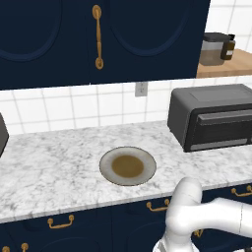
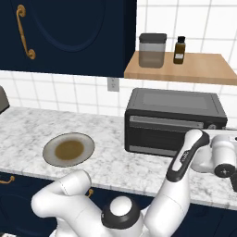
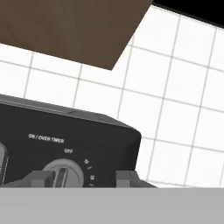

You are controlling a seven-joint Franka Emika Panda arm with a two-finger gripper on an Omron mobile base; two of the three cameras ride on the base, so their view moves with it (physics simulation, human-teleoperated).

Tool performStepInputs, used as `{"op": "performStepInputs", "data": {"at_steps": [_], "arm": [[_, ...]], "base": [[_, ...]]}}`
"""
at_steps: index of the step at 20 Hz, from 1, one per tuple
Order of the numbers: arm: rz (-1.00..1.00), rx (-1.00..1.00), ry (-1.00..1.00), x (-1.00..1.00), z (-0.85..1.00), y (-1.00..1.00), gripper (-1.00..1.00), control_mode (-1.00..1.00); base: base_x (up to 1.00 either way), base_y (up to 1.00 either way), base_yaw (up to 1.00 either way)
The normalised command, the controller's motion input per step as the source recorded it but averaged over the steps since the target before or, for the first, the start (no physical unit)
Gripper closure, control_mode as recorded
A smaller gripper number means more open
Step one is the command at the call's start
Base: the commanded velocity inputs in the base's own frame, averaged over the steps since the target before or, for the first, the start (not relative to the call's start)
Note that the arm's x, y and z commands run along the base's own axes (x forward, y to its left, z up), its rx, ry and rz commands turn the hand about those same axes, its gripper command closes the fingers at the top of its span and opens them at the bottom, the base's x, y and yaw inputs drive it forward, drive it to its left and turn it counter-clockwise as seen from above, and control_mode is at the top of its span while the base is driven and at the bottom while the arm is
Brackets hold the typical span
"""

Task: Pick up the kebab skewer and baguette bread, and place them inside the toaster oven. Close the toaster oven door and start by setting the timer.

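Note:
The dark grey toaster oven [image 1: 216, 106] [image 2: 176, 104] stands on the marble counter at the right, against the tiled wall. Its door [image 1: 224, 129] [image 2: 162, 134] is shut. In the hand view I look at the oven's right front corner [image 3: 105, 131], where a round timer knob [image 3: 65, 172] sits under the label "ON / OVEN TIMER". My gripper [image 3: 83, 179] [image 2: 233, 181] is at that knob, one fingertip [image 3: 43, 178] against its left side and the other a little off to its right. The jaws stand apart. The kebab skewer and the baguette bread are hidden.
A grey plate [image 1: 128, 166] [image 2: 68, 149] with a brown centre lies bare on the counter left of the oven. A wooden shelf [image 2: 185, 69] above the oven carries a jar [image 2: 152, 50] and a small bottle [image 2: 179, 50]. Dark blue cabinets hang overhead.

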Motion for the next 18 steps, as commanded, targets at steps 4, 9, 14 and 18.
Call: {"op": "performStepInputs", "data": {"at_steps": [4, 9, 14, 18], "arm": [[-0.22, 0.00, -0.04, 0.00, 0.00, 0.00, 1.00, -1.00], [-0.21, 0.00, -0.03, 0.09, 0.00, 0.00, 1.00, -1.00], [-0.14, 0.00, -0.08, 0.03, 0.00, 0.03, 1.00, -1.00], [-0.17, -0.01, -0.10, 0.00, 0.00, 0.14, 1.00, -1.00]], "base": [[0.00, 0.00, 0.00], [0.00, 0.00, 0.00], [0.00, 0.00, 0.00], [0.00, 0.00, 0.00]]}}
